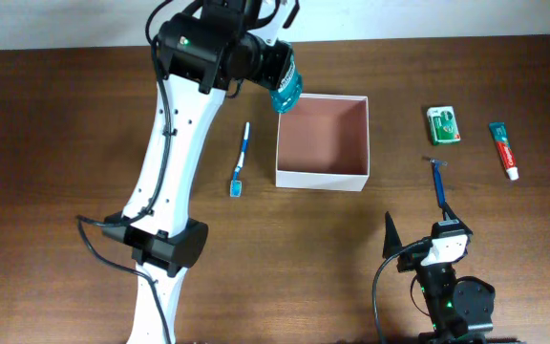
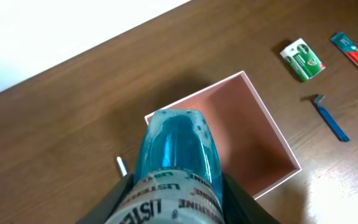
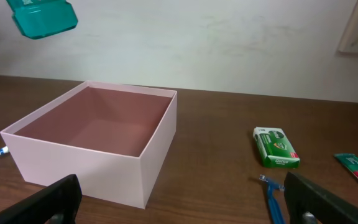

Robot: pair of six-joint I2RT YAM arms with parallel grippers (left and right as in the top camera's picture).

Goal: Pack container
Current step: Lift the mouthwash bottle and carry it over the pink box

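The container (image 1: 321,177) is a square box with white walls and a pinkish-brown inside, at the table's middle; it also shows in the left wrist view (image 2: 278,140) and the right wrist view (image 3: 104,165). My left gripper (image 1: 273,69) is shut on a blue Listerine mouthwash bottle (image 1: 285,90), held in the air over the box's far left corner (image 2: 176,158). The bottle's end shows top left in the right wrist view (image 3: 42,17). My right gripper (image 3: 185,202) is open and empty near the front edge, facing the box.
A blue toothbrush (image 1: 242,159) lies left of the box. Right of the box lie a blue razor (image 1: 439,182), a small green packet (image 1: 443,125) and a toothpaste tube (image 1: 504,150).
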